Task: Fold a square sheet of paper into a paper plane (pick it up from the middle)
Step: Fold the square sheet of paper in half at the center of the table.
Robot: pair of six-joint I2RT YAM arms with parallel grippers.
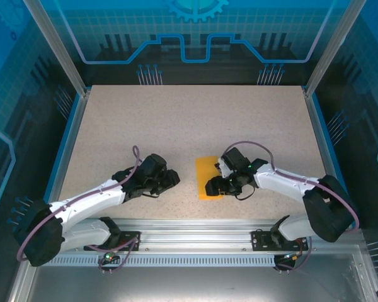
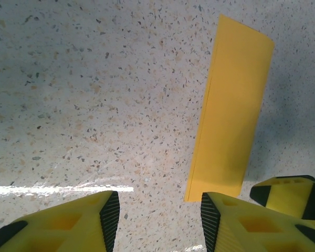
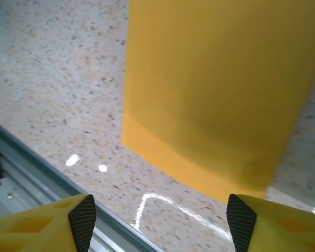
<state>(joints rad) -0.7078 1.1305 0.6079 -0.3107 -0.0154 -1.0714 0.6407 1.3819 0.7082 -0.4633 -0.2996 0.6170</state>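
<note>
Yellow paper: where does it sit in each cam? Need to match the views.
Top external: the yellow paper lies flat just right of centre, towards the near edge.
Left wrist: upper right, a narrow strip running down to the right fingertip.
Right wrist: upper right, large and close, with one corner low at centre.
Shared landmark: the speckled tabletop under the paper in all three.

Bright light, glare on tabletop [image 2: 68, 105], shadow across paper [image 2: 231, 105].

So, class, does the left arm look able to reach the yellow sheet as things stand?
Probably yes: the left tool sits beside the yellow sheet, bare table between them; the right tool at its near end may crowd it.
</note>
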